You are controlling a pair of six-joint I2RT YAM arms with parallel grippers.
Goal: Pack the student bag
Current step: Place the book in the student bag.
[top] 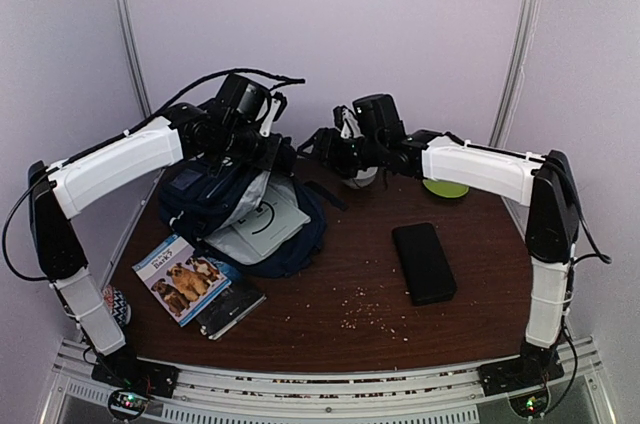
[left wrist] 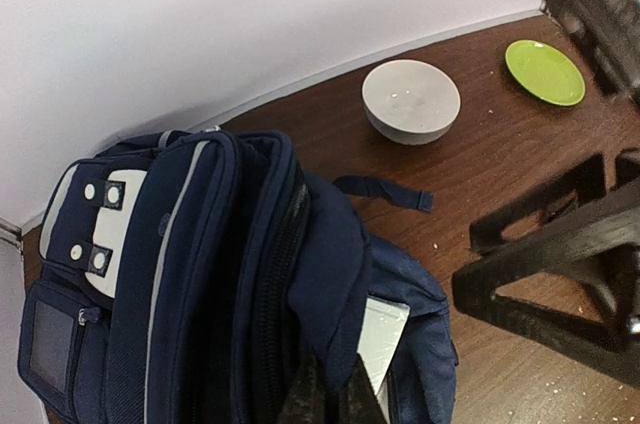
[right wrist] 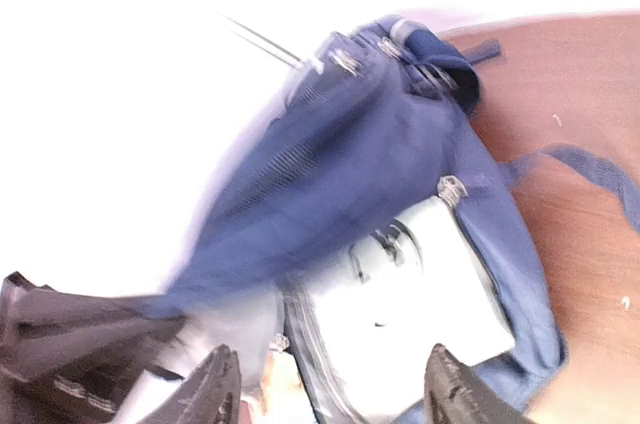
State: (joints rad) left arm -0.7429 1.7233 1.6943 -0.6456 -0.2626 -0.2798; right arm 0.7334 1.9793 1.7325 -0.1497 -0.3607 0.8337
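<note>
White-shelled arms [top: 120,159], black joints, cables.

Stretches the white-and-black jointed left arm [top: 120,164] and right arm [top: 480,169] inward toward each other, with the black two-finger left gripper [left wrist: 335,399] clamped tight and the black two-finger right gripper [right wrist: 330,394] spread wide.

You had a navy-blue student bag [left wrist: 200,274] with pale grey stripe trim and a white patch, a grey bowl [left wrist: 410,99], a lime-green plate [left wrist: 545,71], a plain black slab [top: 424,262] and a booklet [top: 180,277] printed with brown dogs, on your dark brown table [top: 330,284].
</note>
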